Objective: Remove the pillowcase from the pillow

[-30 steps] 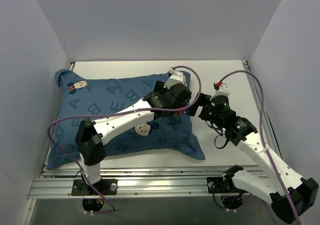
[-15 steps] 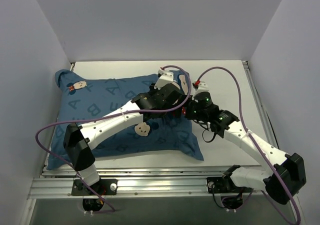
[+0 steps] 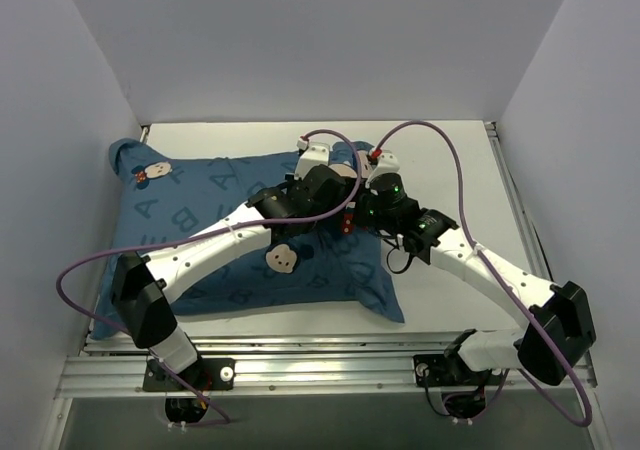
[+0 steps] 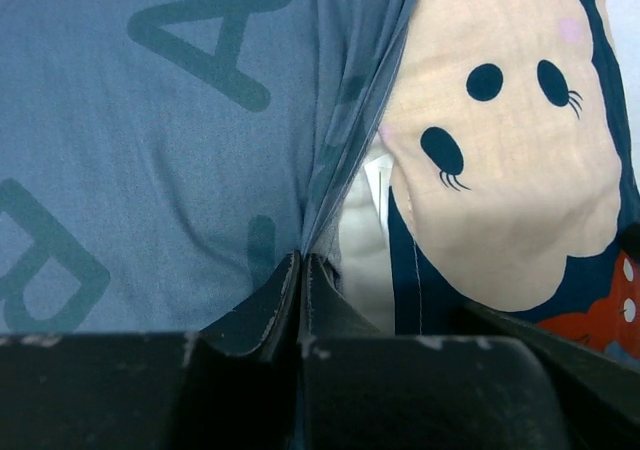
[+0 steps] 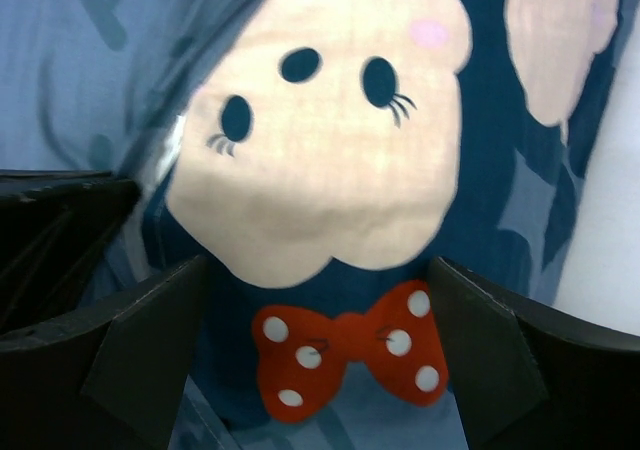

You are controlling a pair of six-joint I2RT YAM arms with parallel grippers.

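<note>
Pinching a pillowcase [image 4: 150, 170] fold, the left end effector [image 4: 300, 270] is pressed together. The right end effector [image 5: 315, 280] hangs spread over a mouse face [image 5: 320, 130].

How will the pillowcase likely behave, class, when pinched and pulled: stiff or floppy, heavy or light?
Probably floppy: the pillowcase gathers into a sharp pleat where the left gripper pinches it. Likely thin and light, since that pleat lifts off the white pillow showing in the gap. It may bunch before sliding.
</note>
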